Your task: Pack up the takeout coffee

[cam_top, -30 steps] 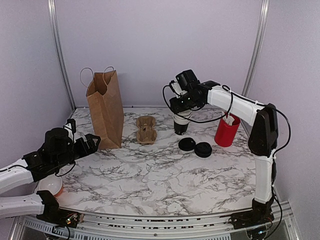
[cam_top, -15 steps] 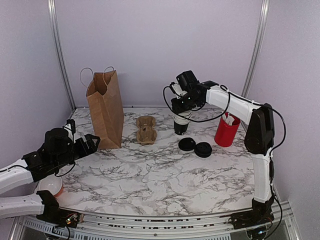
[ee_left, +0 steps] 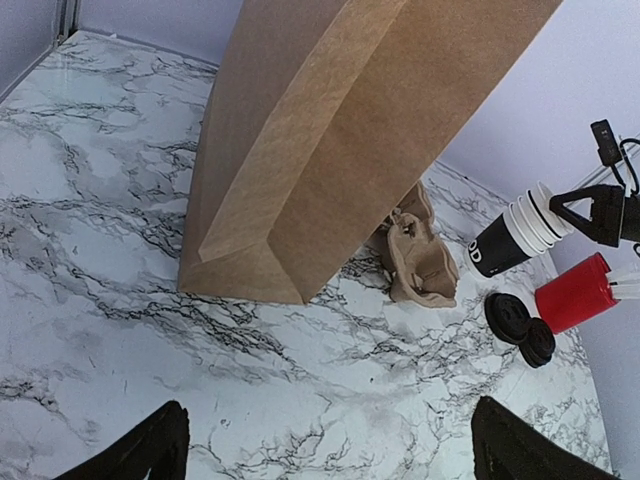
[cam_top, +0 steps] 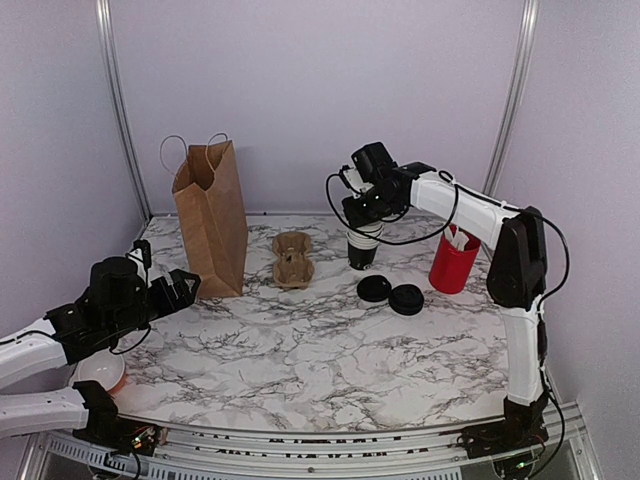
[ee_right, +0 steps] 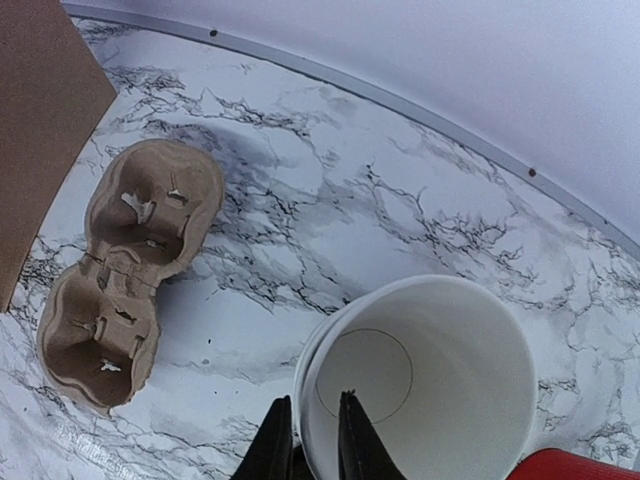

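Note:
No lidded cup shows in any view. A stack of lidless black cups with white rims (cam_top: 362, 245) stands at the back of the table, and also shows in the left wrist view (ee_left: 508, 235). My right gripper (cam_top: 363, 212) is above it, shut on the rim of the top cup (ee_right: 420, 380), with one finger inside and one outside (ee_right: 312, 440). Two loose black lids (cam_top: 374, 288) (cam_top: 406, 299) lie in front of the stack. My left gripper (cam_top: 172, 288) is open and empty well above the table (ee_left: 330, 450), near the brown paper bag (cam_top: 212, 215).
A brown pulp cup carrier (cam_top: 293, 258) lies between the bag and the stack, also seen in the right wrist view (ee_right: 125, 270). A red cup (cam_top: 453, 262) holding white items stands right of the stack. A pale bowl (cam_top: 100, 372) sits at the near left edge.
The right arm's elbow has shifted slightly; its gripper stays on the cup stack. The left arm has not moved.

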Action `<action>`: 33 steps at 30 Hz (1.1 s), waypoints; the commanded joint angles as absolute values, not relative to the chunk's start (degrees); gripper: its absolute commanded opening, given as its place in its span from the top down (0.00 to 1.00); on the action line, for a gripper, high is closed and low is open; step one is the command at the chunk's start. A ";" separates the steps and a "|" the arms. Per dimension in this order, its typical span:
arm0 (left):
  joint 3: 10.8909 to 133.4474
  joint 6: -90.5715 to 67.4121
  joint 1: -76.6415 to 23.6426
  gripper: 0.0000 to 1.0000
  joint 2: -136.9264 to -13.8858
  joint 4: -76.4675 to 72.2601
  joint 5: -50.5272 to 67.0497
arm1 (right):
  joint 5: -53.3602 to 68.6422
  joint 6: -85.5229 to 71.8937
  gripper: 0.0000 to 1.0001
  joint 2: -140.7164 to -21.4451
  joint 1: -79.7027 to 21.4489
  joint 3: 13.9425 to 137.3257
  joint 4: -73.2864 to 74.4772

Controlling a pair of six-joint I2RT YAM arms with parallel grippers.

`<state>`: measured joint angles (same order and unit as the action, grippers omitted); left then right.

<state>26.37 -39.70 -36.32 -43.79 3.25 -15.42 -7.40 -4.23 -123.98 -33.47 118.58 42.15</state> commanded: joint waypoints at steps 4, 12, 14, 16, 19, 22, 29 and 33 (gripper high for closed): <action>25.73 -40.05 -35.95 0.01 -44.14 3.82 -14.68 | -8.44 -3.80 0.86 -125.51 -33.44 121.56 42.54; 25.66 -40.17 -35.86 0.01 -44.27 3.61 -14.50 | -8.48 -3.89 0.88 -125.88 -33.70 121.66 42.54; 25.65 -40.26 -35.86 0.01 -44.30 3.60 -14.50 | -8.55 -3.82 0.89 -126.16 -33.83 121.79 42.68; 25.59 -40.26 -35.86 0.01 -44.32 3.53 -14.42 | -8.89 -3.73 0.90 -126.20 -33.98 121.97 42.79; 25.66 -40.17 -35.81 0.01 -44.39 3.43 -14.34 | -9.95 -3.60 0.95 -126.12 -34.25 122.68 43.12; 25.63 -40.14 -35.83 0.01 -44.56 3.34 -14.33 | -11.49 -3.19 1.00 -126.12 -34.77 124.06 43.93; 25.44 -40.25 -35.75 0.01 -44.59 3.04 -14.07 | -15.73 -1.95 1.00 -125.98 -36.34 127.14 46.03; 25.40 -40.28 -35.70 0.01 -44.50 2.92 -14.06 | -18.82 -1.24 1.00 -125.87 -37.36 129.19 47.43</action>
<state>26.06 -39.94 -36.10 -44.23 3.27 -14.74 -14.50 -2.61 -125.69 -36.07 125.32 45.36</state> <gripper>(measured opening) 0.993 0.010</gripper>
